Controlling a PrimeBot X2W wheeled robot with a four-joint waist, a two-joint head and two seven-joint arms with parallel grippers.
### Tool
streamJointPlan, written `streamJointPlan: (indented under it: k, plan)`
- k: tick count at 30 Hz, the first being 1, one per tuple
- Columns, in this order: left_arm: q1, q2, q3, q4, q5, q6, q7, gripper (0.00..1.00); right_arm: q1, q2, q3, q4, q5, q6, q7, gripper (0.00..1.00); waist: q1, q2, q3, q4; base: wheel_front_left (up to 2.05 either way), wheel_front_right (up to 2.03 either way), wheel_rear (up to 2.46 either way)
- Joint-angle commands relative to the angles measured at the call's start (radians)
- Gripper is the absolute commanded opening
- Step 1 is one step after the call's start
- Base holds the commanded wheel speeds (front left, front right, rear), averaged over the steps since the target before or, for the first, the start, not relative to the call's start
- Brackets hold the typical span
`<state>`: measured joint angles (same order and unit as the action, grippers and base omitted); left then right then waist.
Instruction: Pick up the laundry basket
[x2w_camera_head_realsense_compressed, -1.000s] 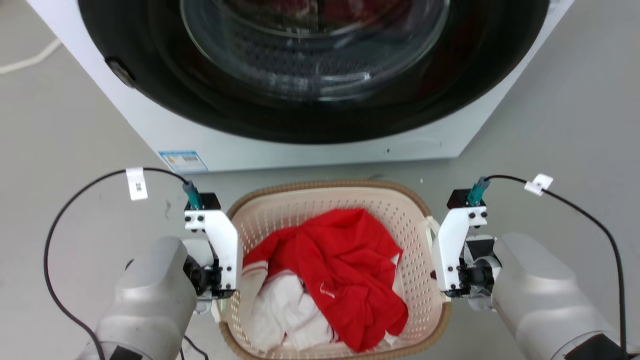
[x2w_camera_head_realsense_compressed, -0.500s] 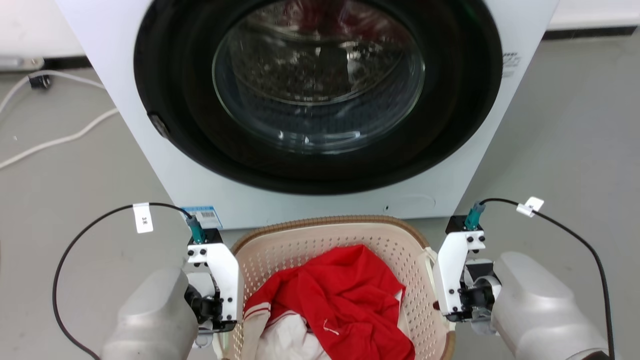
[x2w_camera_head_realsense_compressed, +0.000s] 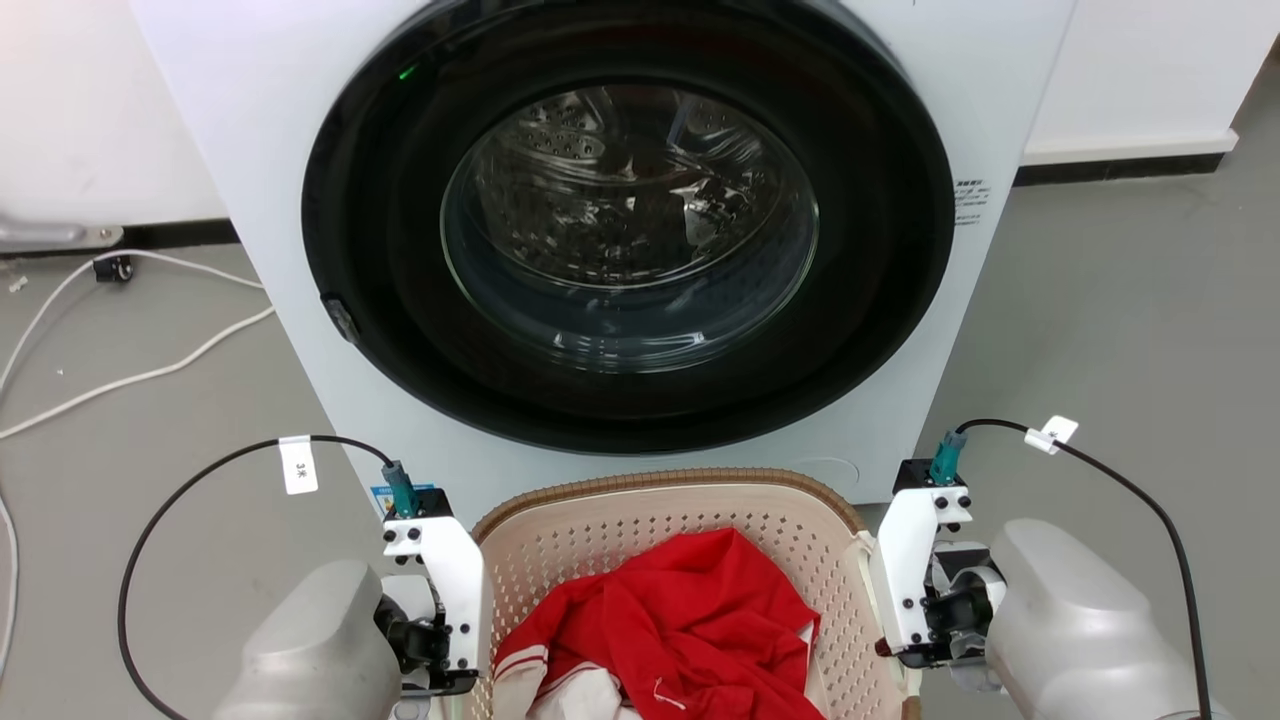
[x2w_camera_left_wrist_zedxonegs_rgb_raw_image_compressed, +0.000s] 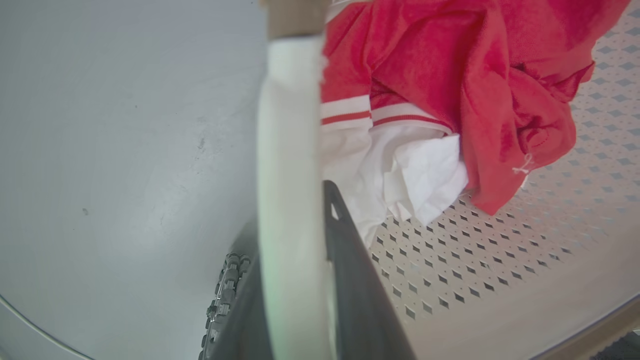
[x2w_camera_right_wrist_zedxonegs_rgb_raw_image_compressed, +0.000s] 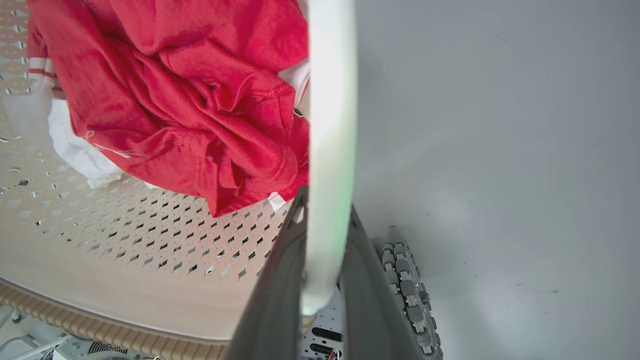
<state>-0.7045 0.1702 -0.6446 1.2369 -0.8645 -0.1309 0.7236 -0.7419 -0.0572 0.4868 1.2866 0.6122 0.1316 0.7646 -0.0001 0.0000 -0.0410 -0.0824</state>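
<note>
The basket (x2w_camera_head_realsense_compressed: 640, 525), holding red and white laundry (x2w_camera_head_realsense_compressed: 680, 620), is just near of the washer (x2w_camera_head_realsense_compressed: 250, 120). Left fingers (x2w_camera_left_wrist_zedxonegs_rgb_raw_image_compressed: 350, 280) clench its left handle (x2w_camera_left_wrist_zedxonegs_rgb_raw_image_compressed: 287, 150); right fingers (x2w_camera_right_wrist_zedxonegs_rgb_raw_image_compressed: 277, 295) clench its right handle (x2w_camera_right_wrist_zedxonegs_rgb_raw_image_compressed: 330, 125).

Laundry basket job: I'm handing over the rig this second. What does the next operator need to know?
Left gripper: shut on the basket's left handle.
Right gripper: shut on the right handle.
Laundry basket: between the two arms, in front of the washing machine, holding a red garment and white cloth.
Done: both handles gripped.
Left: I cannot tell whether the basket is off the floor. Confirm that, then raise both arms evenly so it rides level.
</note>
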Motion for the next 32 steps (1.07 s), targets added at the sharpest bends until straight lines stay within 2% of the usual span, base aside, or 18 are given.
streamJointPlan:
  k: [1, 14, 32]
  plan:
    - [0.002, 0.016, -0.005, 0.008, 0.001, 0.001, 0.005, 0.0, 0.003, -0.025, -0.007, 0.003, -0.013, -0.002, 0.008, 0.0, 0.0001, 0.0, -0.008, -0.002, 0.0, 0.0, 0.0]
    - [0.04, -0.007, -0.005, 0.025, -0.036, 0.001, 0.045, 0.0, 0.037, -0.02, -0.077, 0.002, -0.075, -0.002, 0.071, 0.0, 0.0001, 0.0, -0.039, -0.008, 0.0, 0.0, 0.0]
    - [0.034, -0.01, -0.018, 0.028, -0.06, 0.001, 0.023, 0.0, 0.041, -0.001, -0.156, 0.002, -0.15, -0.002, 0.07, 0.0, 0.0001, 0.0, -0.033, -0.015, 0.0, 0.0, 0.0]
